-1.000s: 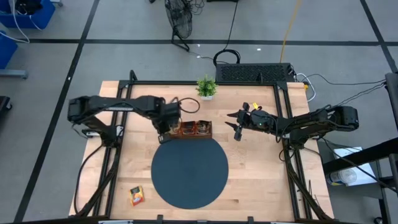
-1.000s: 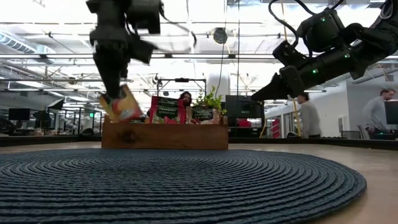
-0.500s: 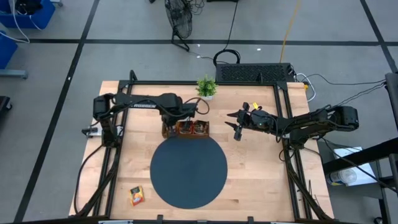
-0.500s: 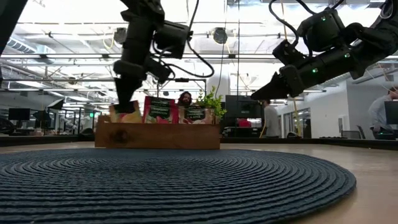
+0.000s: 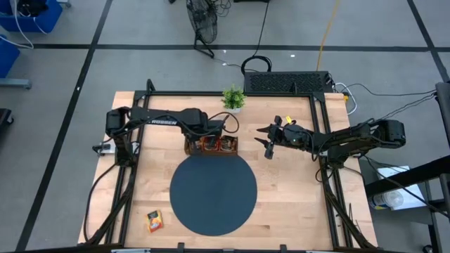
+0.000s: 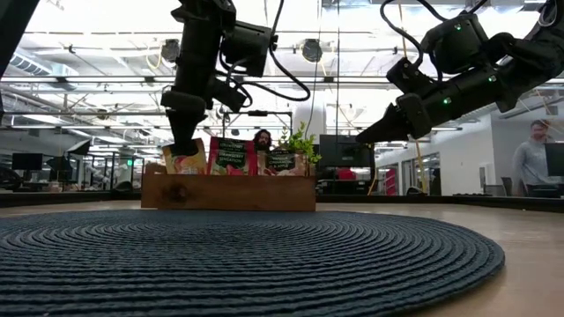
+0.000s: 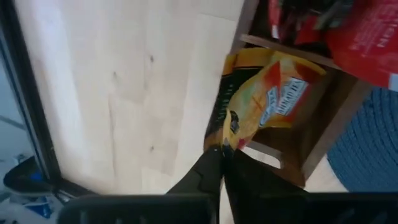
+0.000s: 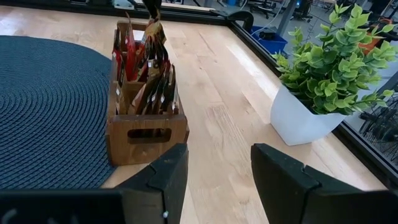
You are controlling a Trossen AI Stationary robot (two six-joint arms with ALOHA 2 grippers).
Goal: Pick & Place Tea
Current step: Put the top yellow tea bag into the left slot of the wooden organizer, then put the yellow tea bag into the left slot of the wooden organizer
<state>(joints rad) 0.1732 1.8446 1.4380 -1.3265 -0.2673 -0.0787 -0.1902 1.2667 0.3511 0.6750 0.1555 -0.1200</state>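
Observation:
A brown wooden tray [image 6: 229,192] with three compartments stands just beyond the dark round mat [image 5: 213,194]. Red and dark tea sachets [image 6: 231,156] stand upright in it. My left gripper [image 6: 182,146] is above the tray's left compartment, shut on a yellow-orange tea sachet [image 7: 267,102]. That sachet [image 6: 185,162] sits partly inside the compartment. My right gripper [image 5: 267,144] hovers open to the right of the tray, its fingers [image 8: 163,171] pointing toward it with nothing between them. One more orange sachet [image 5: 154,221] lies flat on the table at the near left. My left gripper pinches the yellow-orange sachet by its upper edge [image 7: 229,144] between the tips of its two fingers. The fingers come steeply from above, pointing down. The sachet hangs below them, crumpled, with its lower part down in the tray's left compartment [image 7: 292,143].
A small green potted plant [image 5: 233,98] stands at the far edge behind the tray. Black frame rails [image 5: 138,176] run along the table's left and right sides. Bare wood lies left of the tray and right of the mat. People move in the room beyond.
My left gripper has moved toward the tray's left end and sunk, tipping from a slant to point steeply down. The yellow-orange sachet, which hung tilted above the tray's left end, now stands lowered into the left compartment.

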